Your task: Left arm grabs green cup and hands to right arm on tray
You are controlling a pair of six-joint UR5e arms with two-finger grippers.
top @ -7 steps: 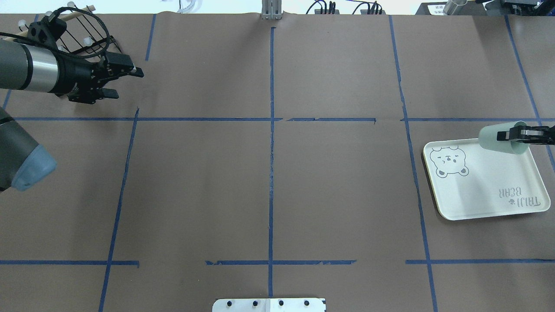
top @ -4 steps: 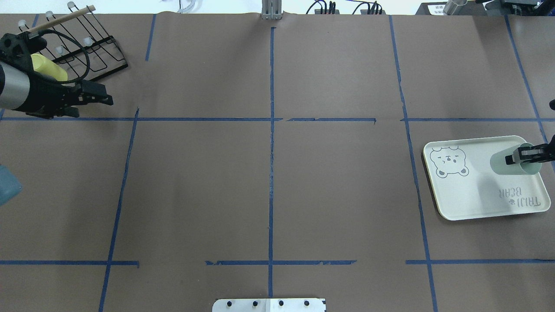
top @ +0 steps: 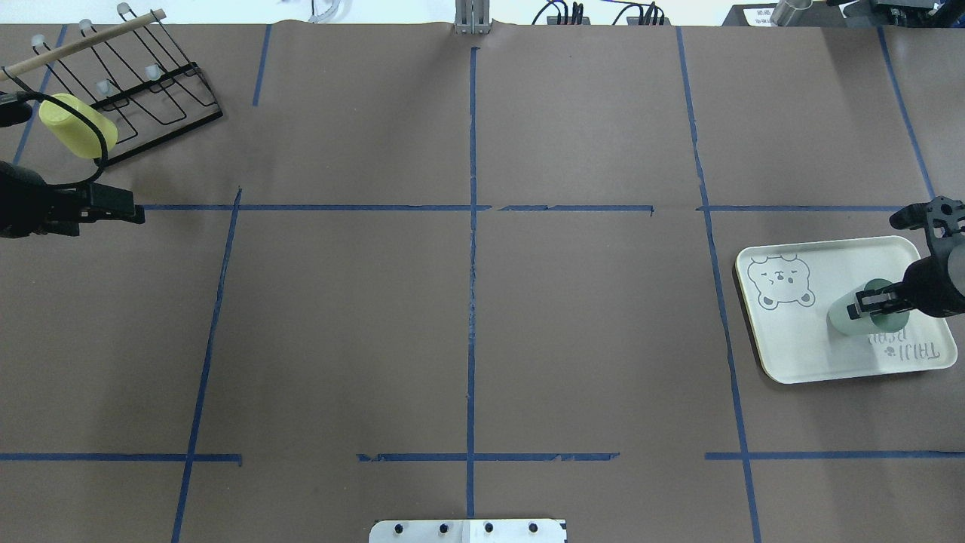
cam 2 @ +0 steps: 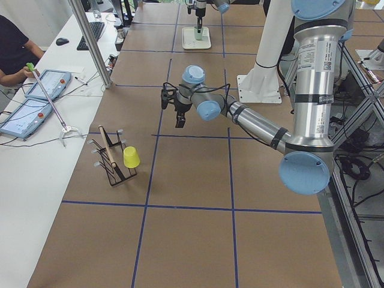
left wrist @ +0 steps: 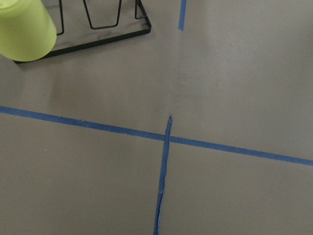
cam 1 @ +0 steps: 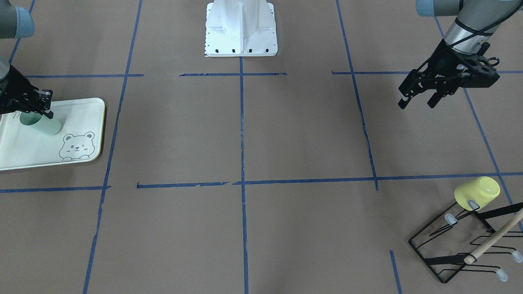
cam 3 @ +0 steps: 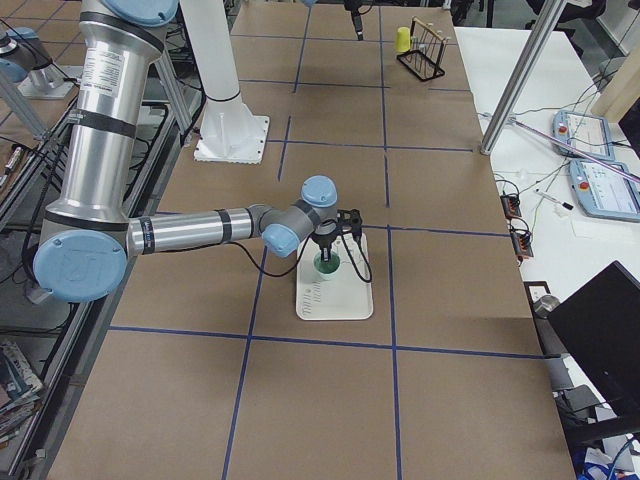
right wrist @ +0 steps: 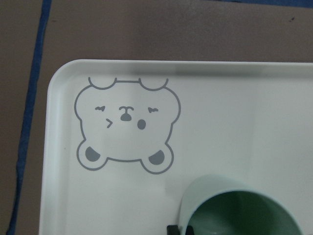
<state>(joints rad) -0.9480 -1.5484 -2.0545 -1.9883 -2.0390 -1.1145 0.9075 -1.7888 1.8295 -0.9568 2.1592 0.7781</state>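
Note:
The green cup [top: 856, 323] is over the tray [top: 791, 339], near its right half, mouth up. My right gripper [top: 861, 308] is shut on the cup's rim, one finger inside it. I cannot tell whether the cup's base touches the tray. The right wrist view shows the cup's mouth [right wrist: 239, 210] beside the tray's bear drawing [right wrist: 126, 125]. In the front view the cup [cam 1: 43, 123] sits under the right gripper [cam 1: 44, 109]. My left gripper [cam 1: 416, 101] is open and empty, far off at the table's left side above the paper, also seen overhead [top: 124, 210].
A black wire rack [top: 151, 83] stands at the back left with a pale yellow cup [top: 78, 126] upside down on a peg, close behind my left gripper. The yellow cup also shows in the left wrist view [left wrist: 24, 29]. Blue tape lines cross the brown table cover.
My right gripper has carried the green cup from the tray's back edge down and forward over the tray. My left arm has pulled back to the left, away from the rack.

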